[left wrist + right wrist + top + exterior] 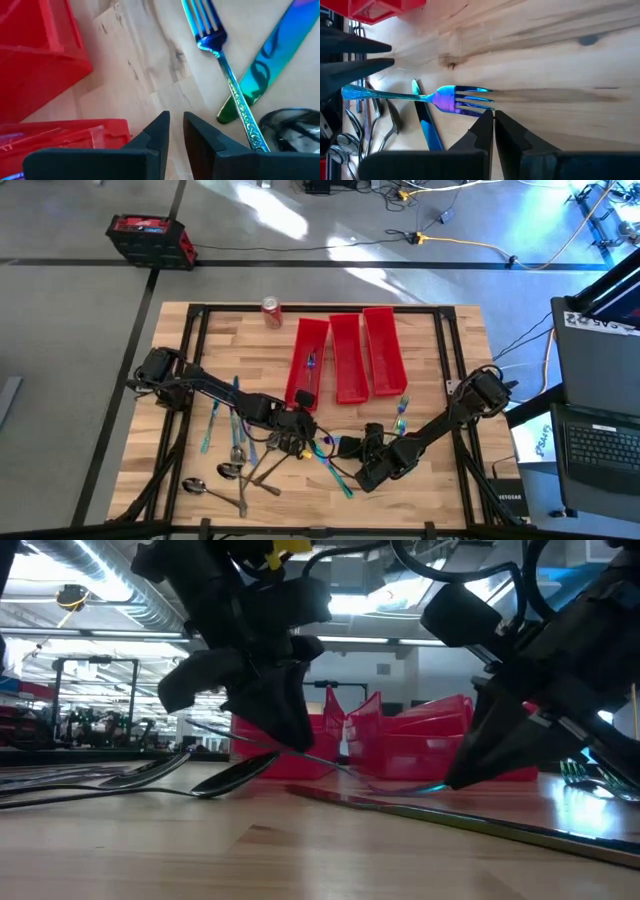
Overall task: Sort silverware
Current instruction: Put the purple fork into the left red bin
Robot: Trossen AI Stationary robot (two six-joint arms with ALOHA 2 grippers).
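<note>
Right hand (493,114) has its two fingers pressed together with nothing between them, the tips just beside the tines of one iridescent blue fork (455,97) that lies flat on the worktop (440,480). One teal knife (427,125) lies crossed under that fork's handle. Left hand (176,117) sits low at the fork's other end, fingers parted by only a sliver (bare wood shows through the gap), holding nothing; the fork handle runs past the outside of one finger.

The two hands face each other near the front middle of the worktop, just in front of the bins. Most of the other silverware (240,470) lies scattered to the left of the left hand: I count three dark spoons there among several blue-teal pieces, though the tangle is too tight to number them all. A small cluster of teal pieces (402,408) lies by the right bin's near end, and one blue piece (310,364) is inside the left bin.

Three long red bins (348,360) stand side by side at the middle back. One red soda can (271,311) stands at the back edge, just left of them.
</note>
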